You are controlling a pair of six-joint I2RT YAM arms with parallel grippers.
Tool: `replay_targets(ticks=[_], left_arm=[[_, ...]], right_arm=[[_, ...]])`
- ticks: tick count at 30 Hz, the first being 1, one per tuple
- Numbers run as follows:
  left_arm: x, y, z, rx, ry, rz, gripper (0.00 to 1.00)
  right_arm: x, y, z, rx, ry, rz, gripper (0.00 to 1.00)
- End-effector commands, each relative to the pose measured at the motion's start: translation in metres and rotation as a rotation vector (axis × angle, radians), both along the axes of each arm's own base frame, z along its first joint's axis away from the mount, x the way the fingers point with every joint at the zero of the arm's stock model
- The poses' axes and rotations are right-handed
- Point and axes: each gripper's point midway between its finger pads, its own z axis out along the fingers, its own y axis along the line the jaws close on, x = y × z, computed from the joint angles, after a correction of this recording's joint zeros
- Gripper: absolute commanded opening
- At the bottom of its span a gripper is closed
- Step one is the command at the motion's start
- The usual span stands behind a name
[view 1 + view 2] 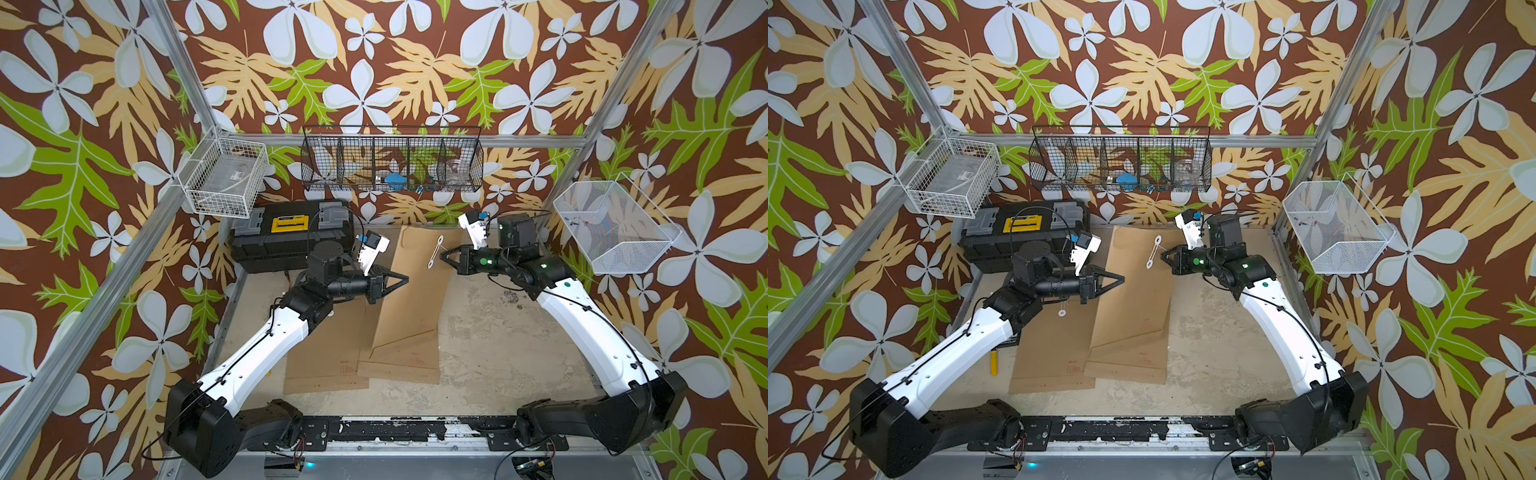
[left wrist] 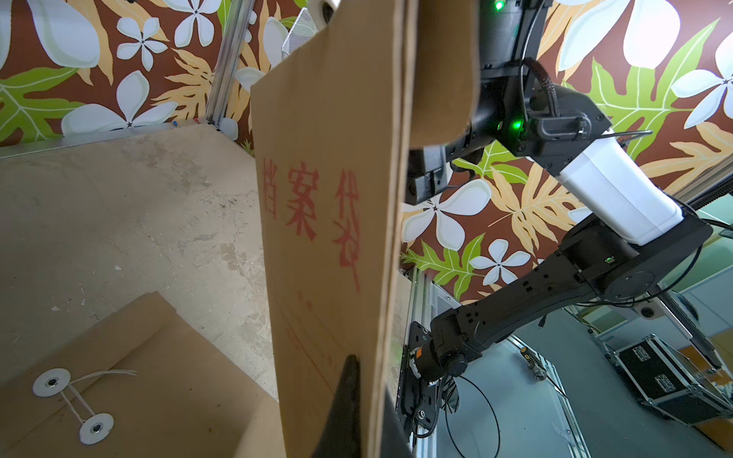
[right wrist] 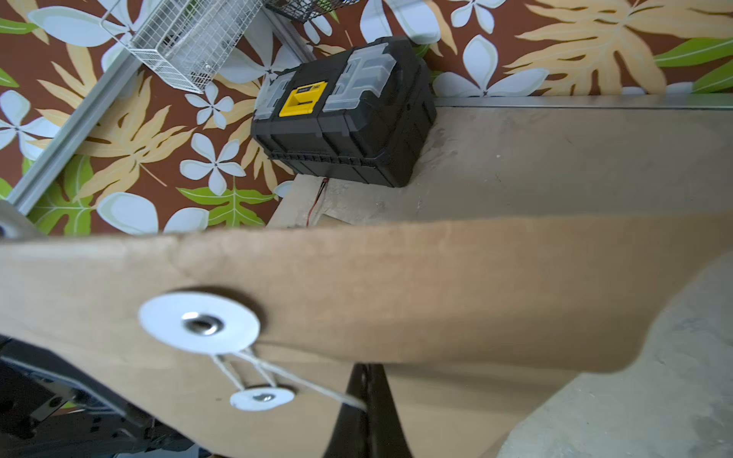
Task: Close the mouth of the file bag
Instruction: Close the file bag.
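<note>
Floral walls point(image 1: 374, 62) ring a worn tabletop point(image 1: 498, 332). Beside the toolbox point(image 1: 291, 232), the left gripper point(image 1: 405, 277) clamps the bag point(image 1: 415, 299) by its edge, propping it tilted so the right gripper point(image 1: 443, 256), pinching the string point(image 3: 317, 386), can wind it round the discs point(image 3: 198, 323).

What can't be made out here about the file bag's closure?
- Turns of string around the discs: right wrist view blurred, top views too small.
- Far finger of the left gripper: left wrist view, mostly behind the file bag.
- Contents of the black basket: both top views, mesh hides them, too small.
</note>
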Motion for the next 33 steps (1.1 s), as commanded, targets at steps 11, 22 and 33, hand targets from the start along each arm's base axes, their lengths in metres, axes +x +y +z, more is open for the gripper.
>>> replay_targets(ticks=[11,22,33], left_arm=[[-0.005,0.0,0.008,0.007,-0.061,-0.03,0.0],[-0.005,0.001,0.012,0.002,-0.063,-0.025,0.0],[0.001,0.004,0.005,0.037,-0.07,0.0,0.0]], right_arm=[[-0.01,-0.003,0.007,-0.011,-0.019,0.019,0.01],[-0.013,0.001,0.011,0.007,-0.019,0.044,0.04],[-0.014,-0.003,0.019,-0.019,-0.037,0.037,0.0]])
